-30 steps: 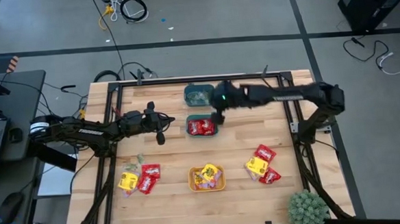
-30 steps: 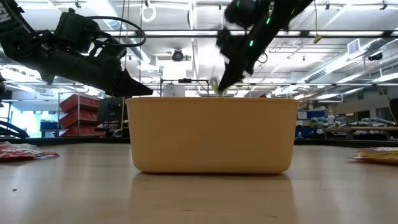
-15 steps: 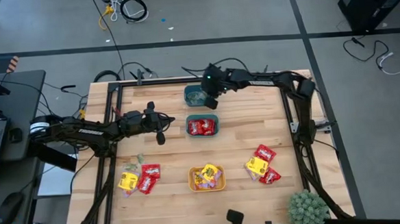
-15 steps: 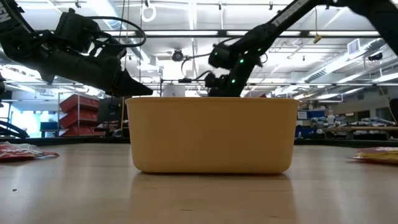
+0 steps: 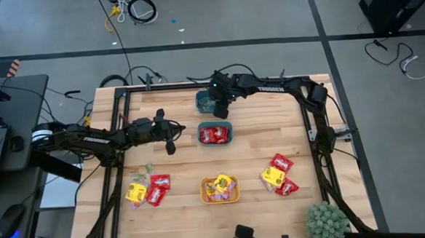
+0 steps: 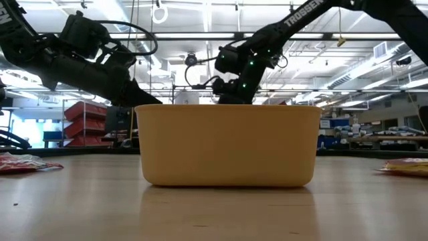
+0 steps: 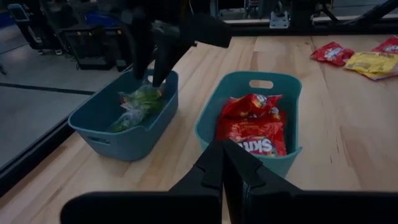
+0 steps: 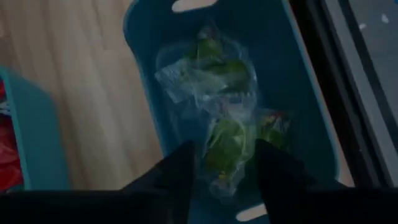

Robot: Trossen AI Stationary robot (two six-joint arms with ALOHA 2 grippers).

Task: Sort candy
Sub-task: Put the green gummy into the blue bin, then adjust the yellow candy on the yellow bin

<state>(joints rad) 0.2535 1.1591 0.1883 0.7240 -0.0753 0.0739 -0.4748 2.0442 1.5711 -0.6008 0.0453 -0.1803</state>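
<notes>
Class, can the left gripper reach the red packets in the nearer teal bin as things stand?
Probably yes: the left gripper, shut, points at the red packets in the open-topped teal bin, with nothing between them. It would need to open first.

Green candy [image 8: 221, 112] in blue bin [image 8: 305, 99], red candy [image 7: 252, 121] in teal bin [image 7: 292, 93].

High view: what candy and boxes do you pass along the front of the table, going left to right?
Yellow shiny candy packet → red shiny candy packets → orange rectangular plastic bin of mixed candy → heap of red and yellow packets.
</notes>
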